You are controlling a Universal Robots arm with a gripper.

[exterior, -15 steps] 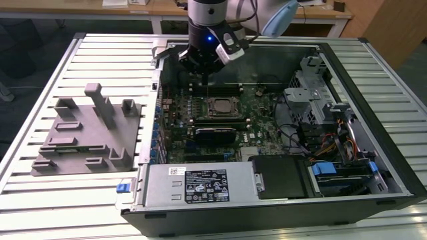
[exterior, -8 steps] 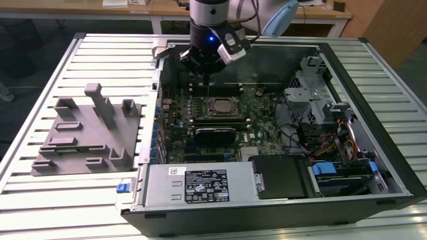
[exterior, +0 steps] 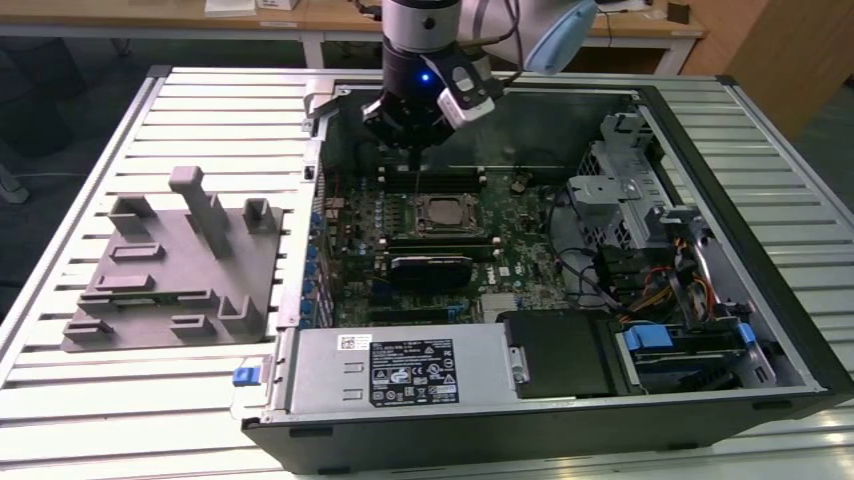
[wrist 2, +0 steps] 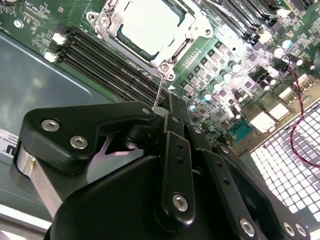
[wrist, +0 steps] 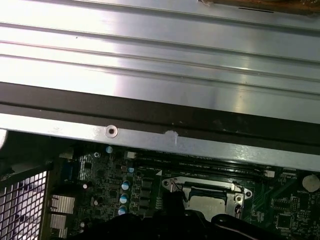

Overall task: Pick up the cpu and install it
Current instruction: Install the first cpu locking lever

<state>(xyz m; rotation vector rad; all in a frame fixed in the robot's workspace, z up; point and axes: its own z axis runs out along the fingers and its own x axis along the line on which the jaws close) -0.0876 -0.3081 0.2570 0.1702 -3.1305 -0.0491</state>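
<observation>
The cpu (wrist 2: 150,25), a flat square chip with a pale silver-grey metal top, lies seated in the dark socket with its bright metal frame (wrist 2: 107,22) on the green motherboard (exterior: 521,215); in the exterior view the same chip (exterior: 441,212) shows near the board's middle, and in the first wrist view (wrist: 207,204) it appears under the frame's crossbar. Lying flat and square inside the frame, it is not yet locked down: the socket's thin metal lever still stands up. The black gripper (exterior: 414,125) hangs above the board, on the far side of the socket in the exterior view, clear of the chip and carrying nothing visible. Its fingers are closed together. Black memory slots (wrist 2: 107,62) run alongside the socket.

The motherboard sits in an open black tower computer case (exterior: 747,385) laid on its side, presumably so that the socket faces upward for the arm. The case rests on a ribbed aluminium table (exterior: 80,400). At the exterior view's left stands a grey moulded plastic tray (exterior: 174,270), well apart from the socket. A silver power supply box (exterior: 400,370) bears a black label with white print, too small to read.
</observation>
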